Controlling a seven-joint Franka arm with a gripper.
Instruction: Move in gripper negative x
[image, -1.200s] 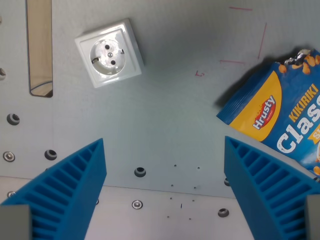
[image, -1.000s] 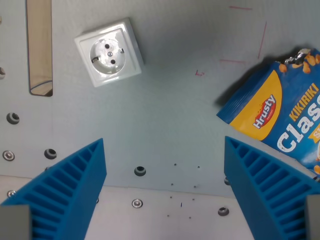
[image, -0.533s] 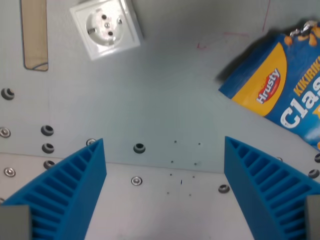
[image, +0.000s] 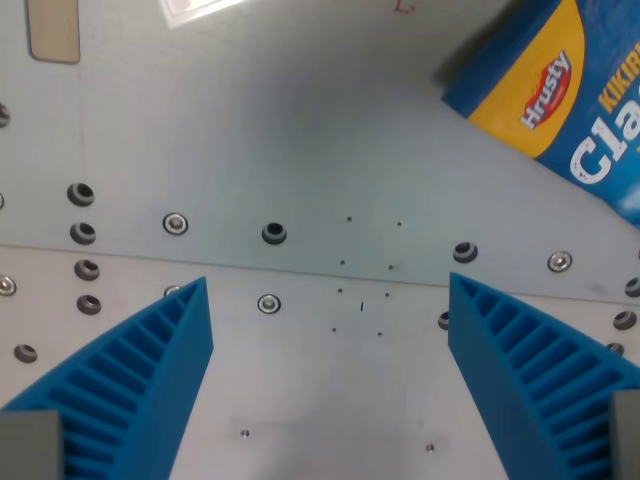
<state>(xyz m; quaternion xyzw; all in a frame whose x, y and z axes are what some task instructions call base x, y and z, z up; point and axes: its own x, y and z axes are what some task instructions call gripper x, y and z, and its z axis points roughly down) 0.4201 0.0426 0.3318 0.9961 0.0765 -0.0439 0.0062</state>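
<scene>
My gripper (image: 330, 300) is open and empty; its two blue ribbed fingers (image: 130, 385) stand wide apart at the bottom of the wrist view, above a grey metal table (image: 320, 130). A blue and orange snack bag (image: 570, 100) lies at the wrist view's upper right, clear of the fingers. Only the lower edge of a white wall socket (image: 195, 10) shows at the top left.
A seam (image: 320, 272) between two table plates runs across the view, with screws and holes (image: 273, 234) along it. The end of a tan slot (image: 52, 35) shows at the top left.
The whole scene has slid upward in the view, so the camera has moved. The socket and slot have almost left the top edge. The fingers stay open.
</scene>
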